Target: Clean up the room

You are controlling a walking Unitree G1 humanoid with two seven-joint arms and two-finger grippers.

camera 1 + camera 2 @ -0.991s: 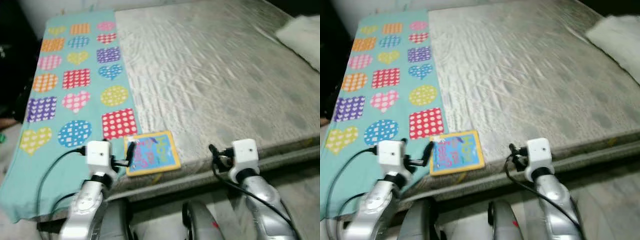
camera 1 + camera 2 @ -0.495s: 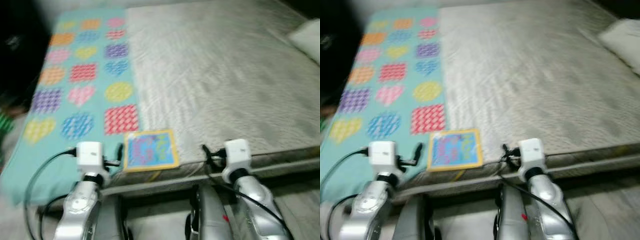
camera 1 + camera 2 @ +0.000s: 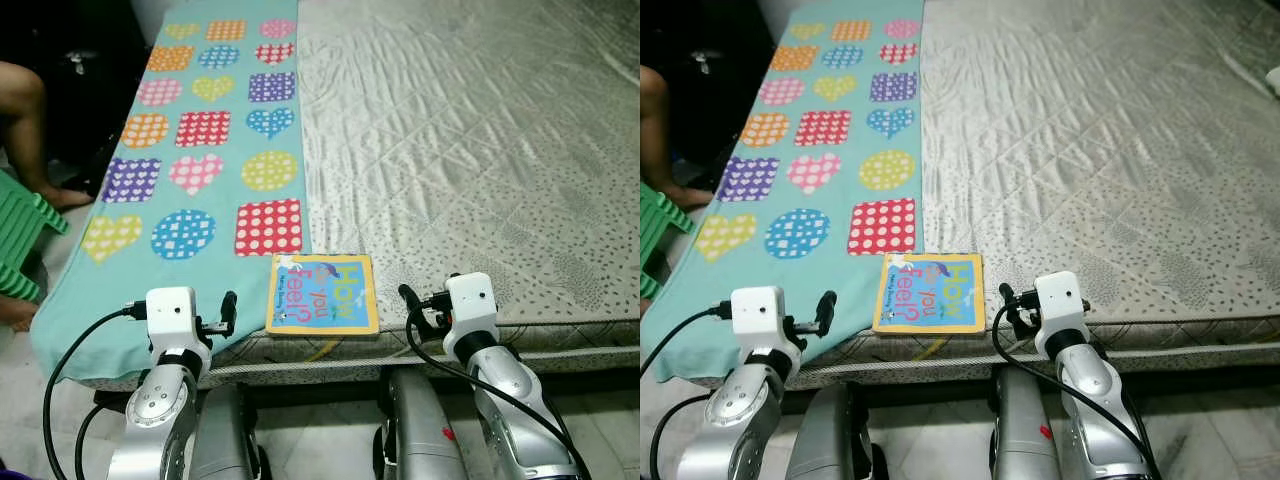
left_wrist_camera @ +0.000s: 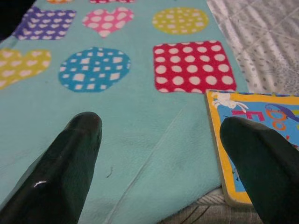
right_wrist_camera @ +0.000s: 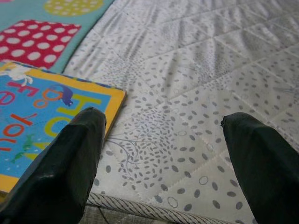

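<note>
Grey quilted bed (image 3: pixel 480 130), tiled floor (image 3: pixel 320 440)

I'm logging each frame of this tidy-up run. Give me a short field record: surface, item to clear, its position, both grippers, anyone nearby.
surface: bed with grey quilted cover
cloth: teal blanket with hearts and squares, along the bed's left side
item: picture book, flat at the near edge, beside the blanket
left gripper: open, low over the blanket, left of the book
right gripper: open, over the cover, right of the book
person: a leg at far left
</note>
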